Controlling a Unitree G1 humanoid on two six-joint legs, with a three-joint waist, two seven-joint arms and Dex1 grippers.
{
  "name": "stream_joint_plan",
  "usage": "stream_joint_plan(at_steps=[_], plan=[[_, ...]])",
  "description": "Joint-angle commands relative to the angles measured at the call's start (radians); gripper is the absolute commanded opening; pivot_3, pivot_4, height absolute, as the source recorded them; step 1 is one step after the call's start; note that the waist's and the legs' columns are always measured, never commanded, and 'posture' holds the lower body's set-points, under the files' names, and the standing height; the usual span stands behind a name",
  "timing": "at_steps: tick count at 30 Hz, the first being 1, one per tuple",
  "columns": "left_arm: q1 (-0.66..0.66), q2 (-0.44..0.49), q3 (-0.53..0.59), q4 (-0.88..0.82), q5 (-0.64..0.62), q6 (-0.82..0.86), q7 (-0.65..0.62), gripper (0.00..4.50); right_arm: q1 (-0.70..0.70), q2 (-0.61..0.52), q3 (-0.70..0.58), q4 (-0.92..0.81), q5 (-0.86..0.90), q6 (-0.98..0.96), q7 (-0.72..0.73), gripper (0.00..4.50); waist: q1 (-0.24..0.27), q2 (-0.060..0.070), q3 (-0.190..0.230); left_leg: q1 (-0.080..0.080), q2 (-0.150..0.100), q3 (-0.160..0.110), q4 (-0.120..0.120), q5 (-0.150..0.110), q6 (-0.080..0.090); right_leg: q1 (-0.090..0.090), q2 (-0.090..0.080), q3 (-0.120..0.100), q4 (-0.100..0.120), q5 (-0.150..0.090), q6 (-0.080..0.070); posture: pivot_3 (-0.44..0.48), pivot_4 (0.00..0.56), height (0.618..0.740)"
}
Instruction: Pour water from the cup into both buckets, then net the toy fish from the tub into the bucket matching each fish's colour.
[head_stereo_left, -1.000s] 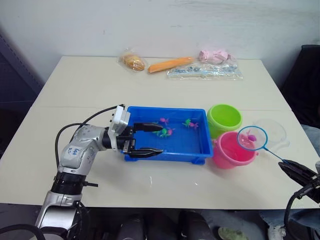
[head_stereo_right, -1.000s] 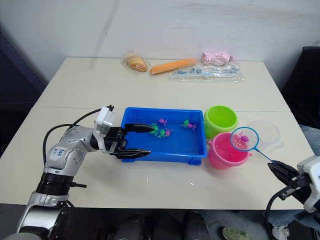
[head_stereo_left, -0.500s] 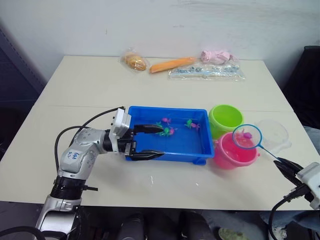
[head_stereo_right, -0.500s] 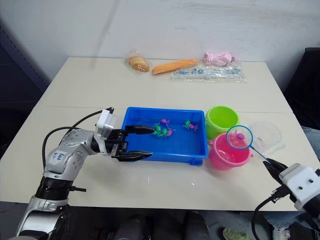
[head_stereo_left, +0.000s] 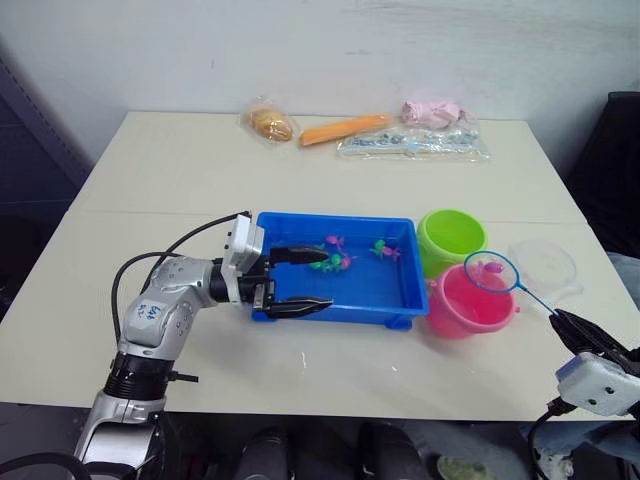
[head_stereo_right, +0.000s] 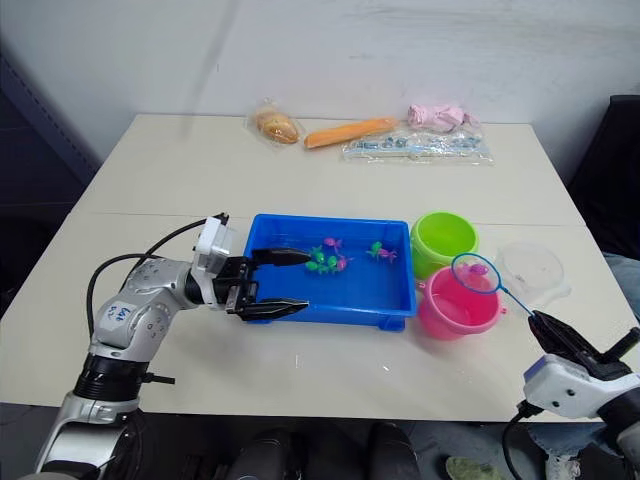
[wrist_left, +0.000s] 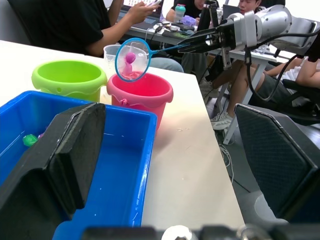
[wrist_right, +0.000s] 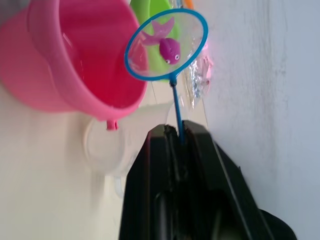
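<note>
**Pink fish in the net over the pink bucket**

The right claw pinches the net handle. A pink fish sits in it, above the pink bucket. The left claw is wide apart above the blue tub.

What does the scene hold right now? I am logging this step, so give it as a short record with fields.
net: blue-rimmed net held over the pink bucket
catch: one pink fish in the net
right end effector: shut on the net's handle
left end effector: open, above the blue tub
green bucket: beside the tub
tub contents: several fish
</note>
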Motion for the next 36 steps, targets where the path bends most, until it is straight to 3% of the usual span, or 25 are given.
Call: stream_joint_plan(at_steps=[1, 9, 15, 21, 24, 26, 28, 32, 36], plan=[[-0.003, -0.006, 0.002, -0.039, -0.013, -0.006, 0.007, 4.43, 0.023, -0.017, -0.033, 0.03, -0.052, -0.06, -0.076, 0.0, 0.0, 0.0, 0.0, 0.0, 0.0, 0.0, 0.0, 0.0, 0.0, 0.0, 0.0, 0.0, 0.0, 0.0, 0.0, 0.0, 0.15, 0.74], [0.001, -0.006, 0.007, -0.042, -0.014, -0.011, 0.016, 4.43, 0.014, -0.026, -0.05, 0.047, -0.219, -0.144, -0.267, 0.0, -0.009, 0.0, 0.0, 0.0, 0.0, 0.0, 0.0, 0.0, 0.0, 0.0, 0.0, 0.0, 0.0, 0.0, 0.0, 0.0, 0.15, 0.74], [0.004, -0.007, 0.008, -0.045, -0.016, -0.012, 0.019, 4.43, 0.033, -0.029, -0.007, 0.072, -0.168, -0.174, -0.295, 0.0, -0.011, 0.0, 0.0, 0.0, 0.001, 0.0, 0.0, 0.0, 0.0, 0.0, 0.0, 0.0, 0.0, 0.0, 0.0, 0.0, 0.15, 0.74], [0.016, 0.015, 0.037, -0.045, -0.029, -0.008, 0.012, 4.43, 0.024, -0.028, 0.083, -0.046, 0.371, 0.069, -0.11, 0.0, -0.022, 0.0, 0.0, 0.001, 0.001, -0.002, 0.0, 0.0, 0.0, 0.002, 0.0, -0.001, 0.0, 0.0, -0.001, 0.0, 0.15, 0.74], [0.017, 0.036, 0.074, -0.017, -0.035, -0.016, 0.011, 4.43, 0.051, -0.124, 0.108, -0.248, 0.828, 0.412, 0.02, 0.0, -0.025, 0.002, 0.001, 0.002, 0.002, -0.002, -0.001, 0.0, 0.001, 0.003, -0.001, -0.001, 0.0, 0.0, -0.001, 0.0, 0.15, 0.74], [0.018, 0.05, 0.089, 0.0, -0.033, -0.021, 0.003, 4.43, 0.045, -0.19, 0.092, -0.334, 1.01, 0.585, 0.051, 0.0, -0.024, 0.002, 0.002, 0.004, 0.002, -0.002, -0.001, -0.001, 0.001, 0.005, -0.002, -0.001, 0.0, -0.001, -0.001, 0.0, 0.15, 0.74], [0.019, 0.06, 0.096, 0.017, -0.023, -0.035, -0.006, 4.43, 0.024, -0.245, 0.087, -0.38, 1.132, 0.722, 0.034, 0.0, -0.021, 0.002, 0.002, 0.008, 0.003, -0.004, -0.002, -0.002, 0.003, 0.009, -0.003, -0.001, -0.001, -0.002, -0.003, 0.0, 0.15, 0.74], [0.02, 0.078, 0.114, 0.049, -0.01, -0.073, -0.011, 4.43, -0.107, -0.387, 0.143, -0.445, 1.548, 1.048, -0.182, 0.0, -0.014, 0.002, 0.002, 0.008, 0.002, -0.005, -0.002, -0.003, 0.003, 0.01, -0.005, 0.0, -0.001, -0.002, -0.003, 0.0, 0.15, 0.74], [0.033, 0.088, 0.118, 0.041, -0.01, -0.079, -0.009, 4.43, -0.236, -0.503, 0.252, -0.442, 1.777, 1.244, -0.343, 0.0, -0.003, 0.002, 0.002, 0.006, 0.002, -0.006, -0.004, -0.003, 0.002, 0.009, -0.005, 0.0, -0.004, -0.002, -0.004, 0.0, 0.15, 0.74]])
